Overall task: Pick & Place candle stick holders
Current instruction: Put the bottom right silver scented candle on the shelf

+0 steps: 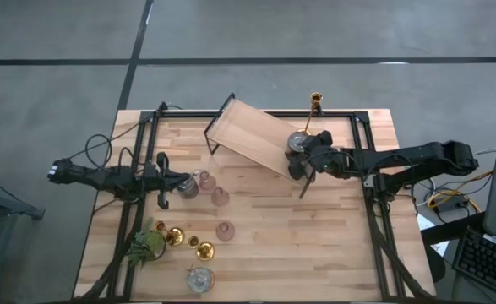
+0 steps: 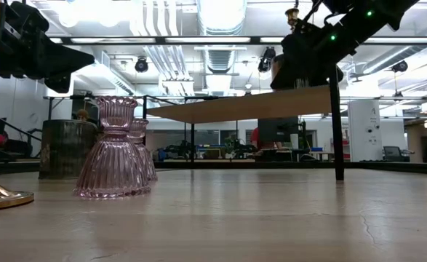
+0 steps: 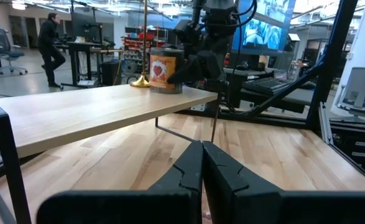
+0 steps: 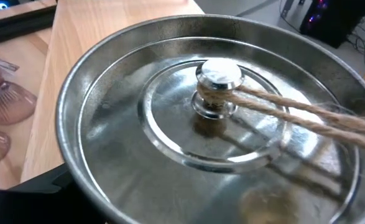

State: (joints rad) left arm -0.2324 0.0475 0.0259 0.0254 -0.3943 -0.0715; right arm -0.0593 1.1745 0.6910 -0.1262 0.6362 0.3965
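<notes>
Right gripper (image 1: 301, 160) wide around a silvery holder (image 1: 297, 142), red label unreadable; left gripper (image 1: 182, 181) shut, empty.

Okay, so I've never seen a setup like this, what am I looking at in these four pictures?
Two dark robot arms work at a wooden table, each ending in a two-fingered hand. One picture looks down from above, one looks level across the tabletop, two come from wrist cameras. On the table: ribbed pink glass cups, shiny gold candlesticks, a small green plant and a raised wooden shelf. The left hand is shut and empty. The right hand is at a round silvery lidded tin on the shelf; whether it grips is unclear.
</notes>
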